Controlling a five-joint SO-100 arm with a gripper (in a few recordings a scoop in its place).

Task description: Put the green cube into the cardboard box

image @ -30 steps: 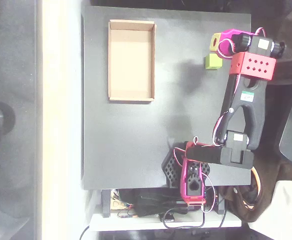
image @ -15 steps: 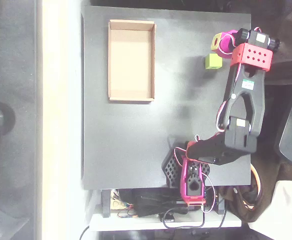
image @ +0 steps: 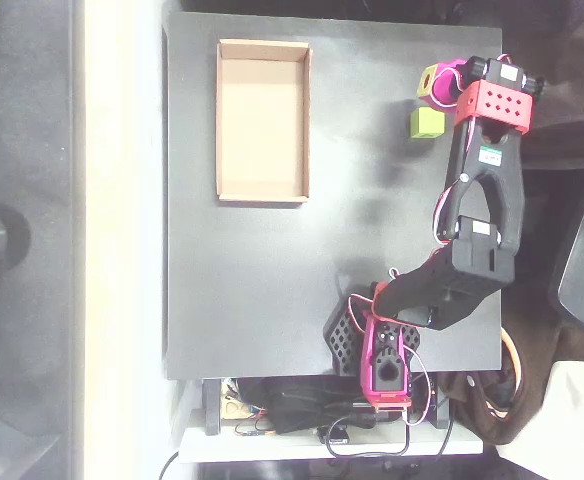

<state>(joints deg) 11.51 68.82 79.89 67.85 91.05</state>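
Nearest you in the overhead view, at the bottom edge of the black desk, sits the arm's pink base. From there the black links run up the right side to the red wrist block. The fingers reach out leftward at the far right corner, pink with a yellow patch. From this height you cannot tell whether they are spread or pressed together, and they appear to hold nothing.

The green cube lies flat on the desk just beside the fingers, on their near side, apart from them as far as the picture lets you judge. The cardboard box lies well apart, toward the far left of the desk, open side up with a bare floor.

You are at the approach, and the grasp is not yet made. Bring the fingers toward you until they are straight above the cube, and square them to two opposite faces, not across a corner. Make sure they are spread wider than the cube before you lower. Come down slowly so a fingertip does not nudge the cube, which looks light enough to skid. Pinch only once a finger stands on each side.
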